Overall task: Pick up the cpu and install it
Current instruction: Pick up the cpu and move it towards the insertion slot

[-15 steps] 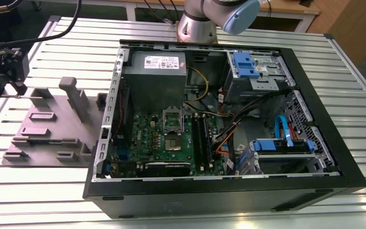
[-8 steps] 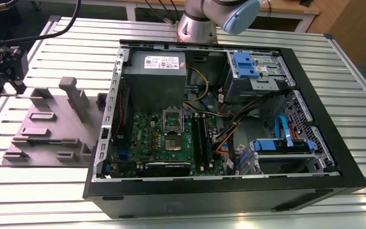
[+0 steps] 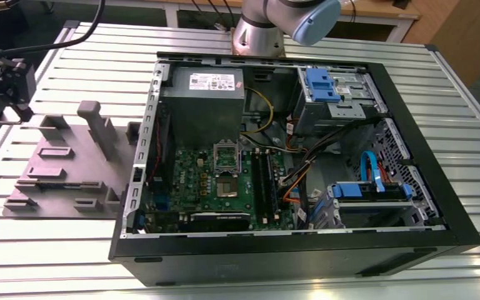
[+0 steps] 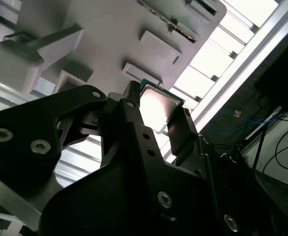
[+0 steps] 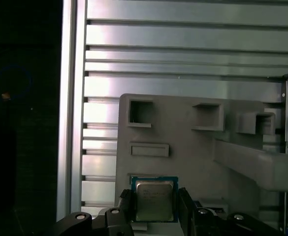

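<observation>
Exterior view's left: gripper (image 3: 12, 111) over slatted table (image 3: 57, 250), by far corner of grey fixture (image 3: 65, 169). First wrist view: fingers (image 5: 125, 207) clamped on cpu (image 5: 154, 199), one on each opposite edge, silvery top toward camera, fixture pockets beyond. Second wrist view: same grip, cpu pinched between dark fingers.

Exterior view's centre: open computer case (image 3: 307, 256) with green motherboard (image 3: 194, 181), dark socket (image 3: 225, 157) well apart from gripper, grey power supply (image 3: 202, 103) beside it.

Exterior view's right: blue drive bracket (image 3: 322, 84).

The fixture (image 3: 60, 172) lies beside the case (image 3: 290, 265) on the table (image 3: 48, 250).
</observation>
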Controlling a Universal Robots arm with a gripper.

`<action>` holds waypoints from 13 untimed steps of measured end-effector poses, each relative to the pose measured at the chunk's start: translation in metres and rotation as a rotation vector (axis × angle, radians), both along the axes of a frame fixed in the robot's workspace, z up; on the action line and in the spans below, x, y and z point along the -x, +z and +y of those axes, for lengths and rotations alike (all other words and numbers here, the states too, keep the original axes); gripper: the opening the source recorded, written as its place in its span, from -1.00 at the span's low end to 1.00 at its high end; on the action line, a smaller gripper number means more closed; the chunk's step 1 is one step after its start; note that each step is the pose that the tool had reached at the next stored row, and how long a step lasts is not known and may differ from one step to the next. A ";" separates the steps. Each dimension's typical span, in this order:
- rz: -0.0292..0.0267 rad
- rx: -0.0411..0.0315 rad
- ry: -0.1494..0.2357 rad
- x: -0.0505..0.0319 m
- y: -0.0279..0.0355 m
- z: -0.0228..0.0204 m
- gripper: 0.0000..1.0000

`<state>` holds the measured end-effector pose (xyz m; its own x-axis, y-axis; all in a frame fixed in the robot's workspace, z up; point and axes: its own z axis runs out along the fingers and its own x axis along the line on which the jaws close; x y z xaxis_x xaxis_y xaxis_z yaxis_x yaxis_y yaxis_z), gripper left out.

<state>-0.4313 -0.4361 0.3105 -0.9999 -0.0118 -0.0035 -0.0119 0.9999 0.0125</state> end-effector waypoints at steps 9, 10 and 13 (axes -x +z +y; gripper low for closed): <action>-0.0001 0.0000 0.000 -0.0004 0.0167 0.0000 -0.06; 0.0000 0.0000 0.000 -0.0005 0.0178 0.0000 -0.06; -0.0001 0.0000 0.000 -0.0007 0.0208 0.0000 -0.06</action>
